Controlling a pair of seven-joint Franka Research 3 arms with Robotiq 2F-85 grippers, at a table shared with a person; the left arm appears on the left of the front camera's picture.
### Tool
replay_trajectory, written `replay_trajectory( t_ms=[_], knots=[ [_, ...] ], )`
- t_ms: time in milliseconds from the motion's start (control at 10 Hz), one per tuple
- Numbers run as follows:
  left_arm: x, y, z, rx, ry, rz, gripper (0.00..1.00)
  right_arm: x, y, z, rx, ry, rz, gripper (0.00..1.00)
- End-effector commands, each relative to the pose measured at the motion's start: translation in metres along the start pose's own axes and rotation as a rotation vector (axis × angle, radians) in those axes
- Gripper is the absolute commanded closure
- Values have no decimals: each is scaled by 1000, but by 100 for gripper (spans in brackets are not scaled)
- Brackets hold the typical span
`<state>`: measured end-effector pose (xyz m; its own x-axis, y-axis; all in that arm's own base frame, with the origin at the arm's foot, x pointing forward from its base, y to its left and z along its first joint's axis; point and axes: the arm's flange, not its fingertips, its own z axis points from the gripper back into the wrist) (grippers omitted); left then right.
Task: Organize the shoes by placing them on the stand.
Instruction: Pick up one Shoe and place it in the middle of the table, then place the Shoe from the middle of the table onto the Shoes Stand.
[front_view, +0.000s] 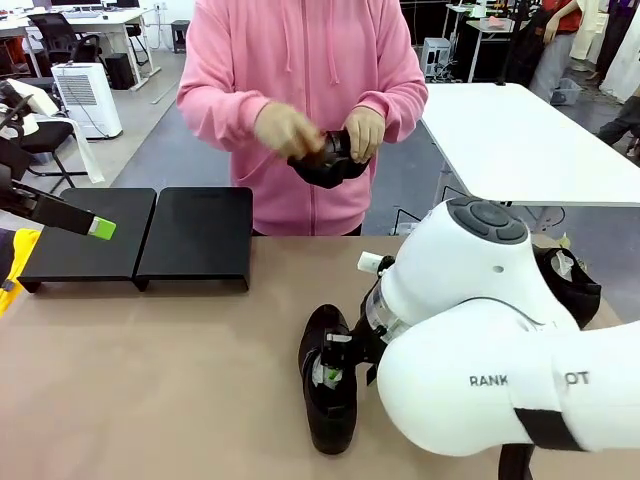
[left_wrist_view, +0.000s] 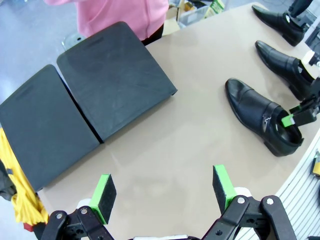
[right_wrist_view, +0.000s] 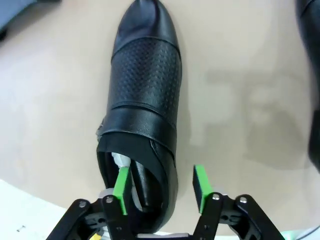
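The worktop (front_view: 150, 380) carries the stand (front_view: 195, 235), two matte-black platforms set side by side with nothing on them, so none of the task looks done. Three shoes (left_wrist_view: 282, 65) lie on the worktop well to the right of the stand. A fourth shoe (front_view: 325, 160) is up in the person's hands (front_view: 365, 130), beyond the stand's right end. The step in hand looks like the pick-up of the nearest shoe (right_wrist_view: 145, 75), the one closest to the stand, which rests flat on its sole with white paper inside. The right tool (right_wrist_view: 160, 184) sits at its heel end, jaws partly apart, one green pad down inside the opening and the other outside the side wall. A gap shows beside the outer pad, so it probably grips nothing, though the inner pad is hard to judge. The next move calls for pinching that wall firmly, lifting clear, and carrying the shoe leftward onto the stand. The left tool (left_wrist_view: 164, 190) hangs by the stand's left half, spread wide and empty.
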<state>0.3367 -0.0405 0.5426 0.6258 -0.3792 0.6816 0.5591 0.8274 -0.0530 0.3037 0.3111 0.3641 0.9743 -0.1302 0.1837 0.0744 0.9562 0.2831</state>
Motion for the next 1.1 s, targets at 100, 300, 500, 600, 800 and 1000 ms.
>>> replay_trajectory(
  t_ms=[100,300,500,600,800,1000],
  knots=[
    [0,1,1,-1,1,-7,0,31,-42,66,-11,199,32,0],
    [0,1,1,-1,1,-7,0,7,-5,16,7,18,1,0],
    [0,1,1,-1,1,-7,0,7,-5,16,7,18,1,0],
    [0,1,1,-1,1,-7,0,7,-5,16,7,18,1,0],
    [0,1,1,-1,1,-7,0,7,-5,16,7,18,1,0],
    [0,1,1,-1,1,-7,0,6,-6,17,14,40,13,0]
  ],
)
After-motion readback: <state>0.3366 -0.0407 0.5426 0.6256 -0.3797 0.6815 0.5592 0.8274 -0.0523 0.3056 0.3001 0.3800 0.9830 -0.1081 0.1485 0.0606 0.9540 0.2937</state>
